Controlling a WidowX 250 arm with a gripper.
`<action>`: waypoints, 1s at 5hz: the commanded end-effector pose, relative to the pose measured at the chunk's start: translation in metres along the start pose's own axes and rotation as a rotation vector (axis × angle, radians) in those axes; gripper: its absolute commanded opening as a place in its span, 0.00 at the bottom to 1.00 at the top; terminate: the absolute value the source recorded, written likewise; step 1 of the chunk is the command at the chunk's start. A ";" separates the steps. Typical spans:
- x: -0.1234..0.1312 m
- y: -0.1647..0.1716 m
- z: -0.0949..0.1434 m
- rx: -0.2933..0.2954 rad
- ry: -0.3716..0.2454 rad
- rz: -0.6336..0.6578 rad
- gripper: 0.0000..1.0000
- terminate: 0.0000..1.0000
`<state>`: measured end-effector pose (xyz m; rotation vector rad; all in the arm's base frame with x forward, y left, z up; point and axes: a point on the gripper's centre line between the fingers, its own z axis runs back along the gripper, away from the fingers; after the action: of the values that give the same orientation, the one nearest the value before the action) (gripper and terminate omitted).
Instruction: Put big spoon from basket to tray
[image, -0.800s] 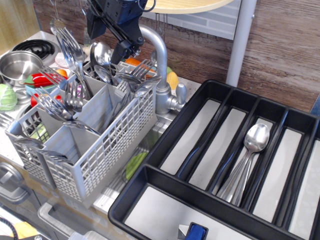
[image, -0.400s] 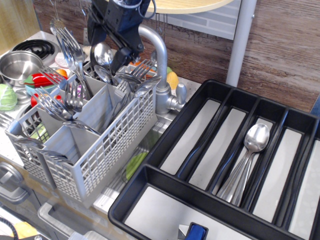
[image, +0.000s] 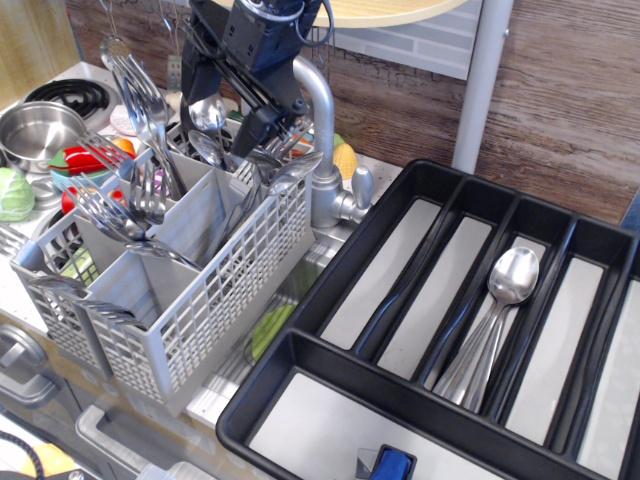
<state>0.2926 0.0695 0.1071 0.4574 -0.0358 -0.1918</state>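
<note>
The light grey basket (image: 200, 290) stands at the left, holding several forks and spoons upright. A big spoon (image: 207, 114) stands bowl-up in a back compartment, with another spoon bowl (image: 206, 149) just below it. My black gripper (image: 224, 112) hangs over that compartment, open, with one finger on each side of the upper spoon bowl; I cannot tell whether it touches it. The black tray (image: 300, 345) lies at the right, and a few spoons (image: 503, 295) rest in one of its long compartments.
A chrome faucet (image: 322, 120) rises right behind the basket, close to my gripper. A steel pot (image: 38, 130), a stove burner (image: 65, 95) and toy vegetables (image: 14, 193) sit at the far left. A grey pole (image: 480, 80) stands behind the tray. A blue object (image: 393, 466) is at the bottom edge.
My gripper has moved slightly right over the basket's back compartment; its fingers now sit on either side of the spoon bowl. The cutlery has not moved.
</note>
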 end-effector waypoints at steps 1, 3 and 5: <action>0.013 -0.011 0.003 0.029 -0.140 -0.008 1.00 0.00; 0.036 -0.019 -0.019 0.101 -0.283 -0.134 1.00 0.00; 0.036 -0.011 -0.048 0.177 -0.307 -0.175 1.00 0.00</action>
<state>0.3277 0.0755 0.0496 0.5914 -0.2882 -0.4426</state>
